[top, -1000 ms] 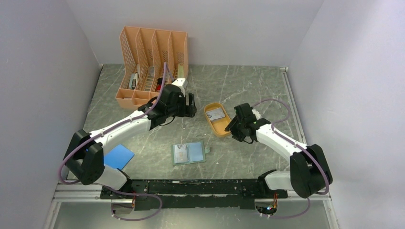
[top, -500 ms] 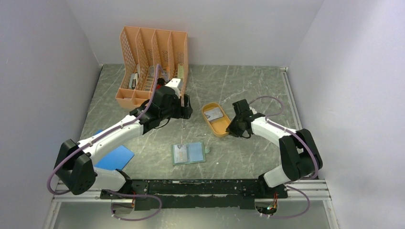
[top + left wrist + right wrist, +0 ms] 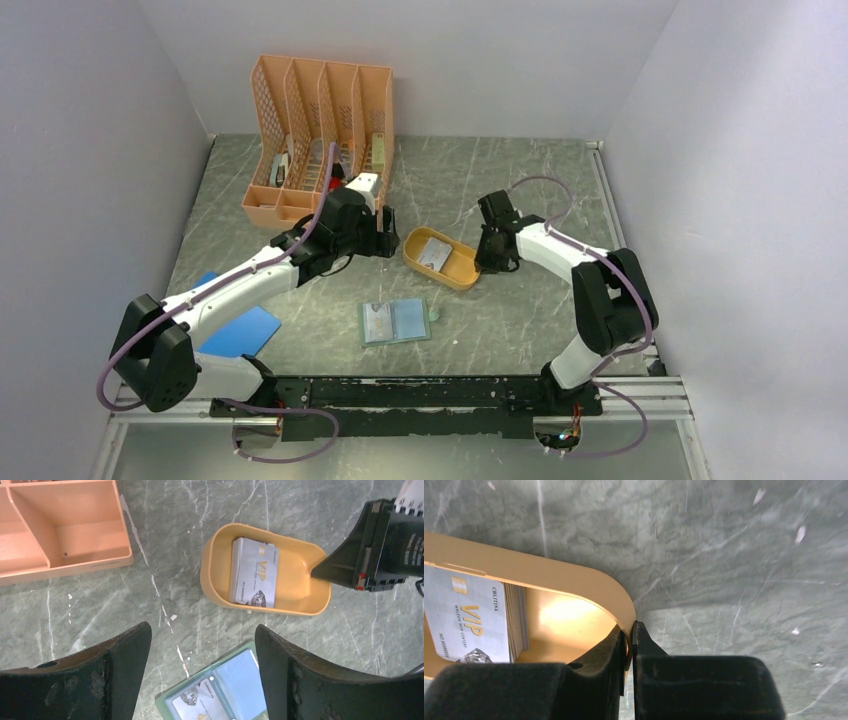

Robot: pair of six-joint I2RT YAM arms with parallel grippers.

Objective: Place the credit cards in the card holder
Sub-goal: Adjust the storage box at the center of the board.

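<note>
2 pale walls (image 3: 90, 150) flank marbled table (image 3: 520, 180); left fingers (image 3: 115, 670) spread, right fingers (image 3: 594, 680) pinch tray (image 3: 574, 577).

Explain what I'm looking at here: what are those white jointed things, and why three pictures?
Those are two robot arms bolted to a table. One picture looks down from above; the other two come from cameras on each wrist. On the table lie an open card holder with one card inside, a blue sheet, an orange file rack and an orange tray holding a stack of credit cards. The right gripper pinches the tray's rim; the left gripper hangs open above, holding nothing.
</note>
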